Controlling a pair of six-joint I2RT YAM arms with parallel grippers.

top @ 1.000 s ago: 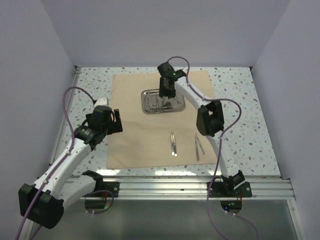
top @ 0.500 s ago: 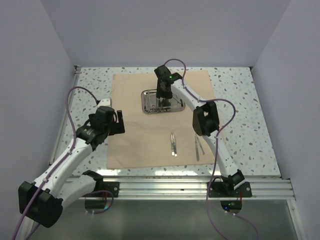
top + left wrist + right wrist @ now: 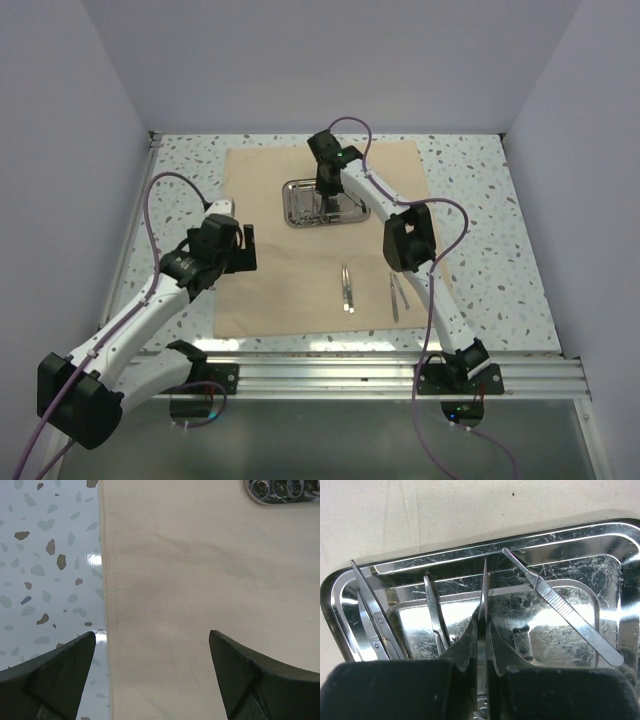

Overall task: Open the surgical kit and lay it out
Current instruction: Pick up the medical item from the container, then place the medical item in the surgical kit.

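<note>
Inside tray (image 3: 470,547), scissors (image 3: 379,622), scalpel handle (image 3: 565,607), pinched instrument (image 3: 482,592)

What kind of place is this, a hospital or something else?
Probably a robotics lab test booth, not a hospital: plain walls box in a speckled table, left arm and right arm bolted to a metal rail, and a steel tray rests on a tan cloth.

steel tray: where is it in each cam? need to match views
Top external: steel tray upper centre, on the tan cloth.
Left wrist: only its corner, at the top right edge.
Right wrist: fills most of the frame; right gripper shut on a thin instrument inside.
Shared landmark: the tan cloth under the tray.
</note>
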